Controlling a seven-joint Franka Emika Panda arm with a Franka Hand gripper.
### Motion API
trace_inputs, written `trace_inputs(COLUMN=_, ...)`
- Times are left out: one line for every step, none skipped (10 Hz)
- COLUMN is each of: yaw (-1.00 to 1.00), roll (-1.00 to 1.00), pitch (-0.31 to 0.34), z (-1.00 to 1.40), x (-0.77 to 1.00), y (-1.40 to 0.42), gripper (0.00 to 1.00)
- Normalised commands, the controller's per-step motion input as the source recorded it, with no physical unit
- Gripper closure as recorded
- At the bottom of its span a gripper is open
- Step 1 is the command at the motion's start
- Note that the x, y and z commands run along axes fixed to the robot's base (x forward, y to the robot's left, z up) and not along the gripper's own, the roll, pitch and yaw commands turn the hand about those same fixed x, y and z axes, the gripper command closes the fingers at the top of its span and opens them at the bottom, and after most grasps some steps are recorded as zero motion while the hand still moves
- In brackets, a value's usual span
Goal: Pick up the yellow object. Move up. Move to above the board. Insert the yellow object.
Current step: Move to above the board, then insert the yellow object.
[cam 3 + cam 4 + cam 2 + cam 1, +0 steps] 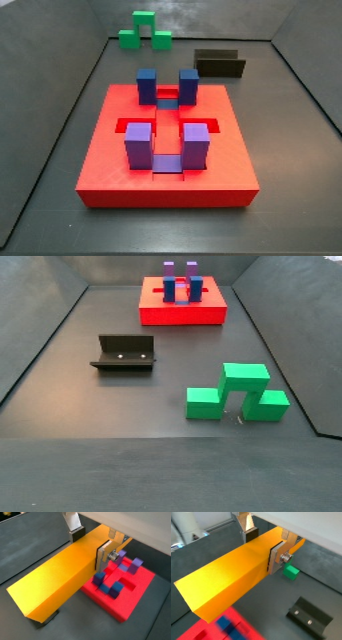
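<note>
My gripper (264, 547) is shut on the yellow object (231, 577), a long yellow-orange bar clamped across its width between the silver fingers (276, 558). Both wrist views show this grip; the gripper (91, 546) holds the bar (60, 582) well above the floor. The board (132, 606), a thick red slab with blue-purple posts (110, 587), lies below and beside the bar. A corner of it shows in a wrist view (198, 629). The board shows in both side views (160, 185) (181, 314), its slots partly filled. The gripper and bar are out of view there.
The dark fixture (124, 353) stands on the floor between the board and the green blocks (238, 393). It also shows in a wrist view (310, 617) and a side view (218, 63). The green blocks (142, 32) sit near a wall. Dark walls enclose the floor.
</note>
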Motion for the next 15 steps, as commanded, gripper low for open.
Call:
trace_inputs(yaw=0.00, roll=0.02, pitch=0.087, z=0.24, x=-0.10, y=-1.40, gripper=1.00)
trace_inputs(yaw=0.00, roll=-0.01, pitch=0.078, z=0.24, x=-0.08, y=-1.40, gripper=1.00)
trace_inputs(yaw=0.01, roll=0.00, pitch=0.092, z=0.25, x=-0.05, y=-1.40, gripper=1.00)
trace_inputs(yaw=0.01, roll=0.02, pitch=0.103, z=0.16, x=-0.01, y=-0.84, gripper=1.00)
trace_inputs(yaw=0.01, roll=0.01, pitch=0.132, z=0.07, x=0.06, y=-0.30, gripper=1.00)
trace_inputs(yaw=0.00, roll=0.00, pitch=0.000, z=-0.03, x=0.00, y=0.00, gripper=1.00)
trace_inputs(yaw=0.00, roll=0.00, pitch=-0.059, z=-0.39, x=0.00, y=0.00, gripper=1.00)
trace_inputs(yaw=0.00, roll=0.07, pitch=-0.124, z=-0.85, x=0.03, y=-0.10, gripper=1.00)
trace_inputs(yaw=0.03, roll=0.18, pitch=-0.091, z=-0.88, x=0.04, y=-0.10, gripper=1.00)
trace_inputs(yaw=0.13, roll=0.22, pitch=-0.103, z=-0.82, x=0.00, y=-0.13, gripper=1.00)
trace_inputs(yaw=0.22, roll=0.30, pitch=-0.060, z=-0.67, x=0.00, y=-0.15, gripper=1.00)
trace_inputs(yaw=0.25, roll=0.32, pitch=-0.044, z=-0.66, x=0.00, y=-0.17, gripper=1.00)
trace_inputs(yaw=0.24, roll=0.23, pitch=-0.036, z=-0.84, x=0.00, y=-0.27, gripper=1.00)
trace_inputs(yaw=0.11, roll=0.01, pitch=-0.049, z=-0.99, x=0.00, y=-0.17, gripper=1.00)
trace_inputs(yaw=0.00, roll=-0.09, pitch=-0.050, z=-0.87, x=0.00, y=-0.03, gripper=1.00)
